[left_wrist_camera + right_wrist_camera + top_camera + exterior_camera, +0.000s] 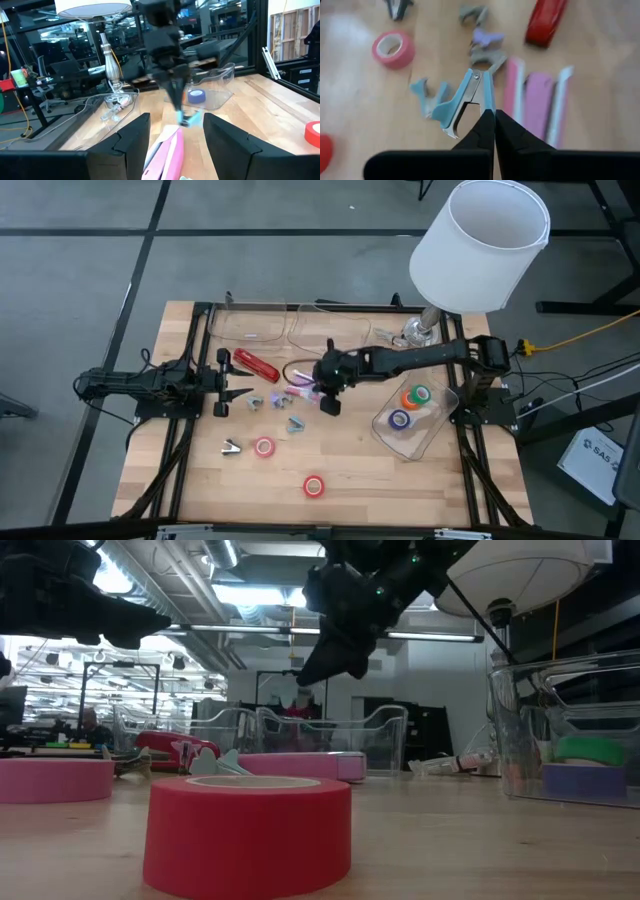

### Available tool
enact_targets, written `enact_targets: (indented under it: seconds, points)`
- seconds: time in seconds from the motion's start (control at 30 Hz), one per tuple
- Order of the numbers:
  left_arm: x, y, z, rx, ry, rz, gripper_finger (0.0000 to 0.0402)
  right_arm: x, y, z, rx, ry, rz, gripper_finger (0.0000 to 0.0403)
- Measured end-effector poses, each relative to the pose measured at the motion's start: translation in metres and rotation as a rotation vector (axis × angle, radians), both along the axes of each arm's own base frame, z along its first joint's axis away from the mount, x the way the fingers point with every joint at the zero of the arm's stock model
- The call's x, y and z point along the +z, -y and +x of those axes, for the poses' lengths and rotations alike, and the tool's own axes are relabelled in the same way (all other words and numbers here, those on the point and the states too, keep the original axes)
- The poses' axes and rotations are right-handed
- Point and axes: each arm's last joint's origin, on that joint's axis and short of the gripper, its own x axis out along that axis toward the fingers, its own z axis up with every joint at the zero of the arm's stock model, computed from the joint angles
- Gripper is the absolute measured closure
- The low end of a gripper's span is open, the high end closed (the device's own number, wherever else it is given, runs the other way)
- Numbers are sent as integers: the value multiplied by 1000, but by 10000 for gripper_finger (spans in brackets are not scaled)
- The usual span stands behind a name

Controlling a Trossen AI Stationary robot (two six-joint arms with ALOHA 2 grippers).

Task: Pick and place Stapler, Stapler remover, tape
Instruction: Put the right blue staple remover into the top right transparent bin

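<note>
Tabletop, blurred staple remover (461,107), apparently gripped

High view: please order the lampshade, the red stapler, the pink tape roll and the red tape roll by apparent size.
1. lampshade, clearly largest
2. red stapler
3. pink tape roll and red tape roll: they look alike, so not ranked
</note>
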Motion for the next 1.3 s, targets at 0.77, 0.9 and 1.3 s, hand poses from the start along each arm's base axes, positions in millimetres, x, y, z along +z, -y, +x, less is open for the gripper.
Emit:
enact_targets:
  seconds: [0.77,0.9,1.3]
  points:
    - [0,0,0,0,0,0,219,11,132,-15,-231,106,-285,403]
    - [0,0,0,0,0,0,219,3,148,-15,-267,106,-288,403]
    - [0,0,0,0,0,0,219,-23,163,-12,-262,86,-247,398]
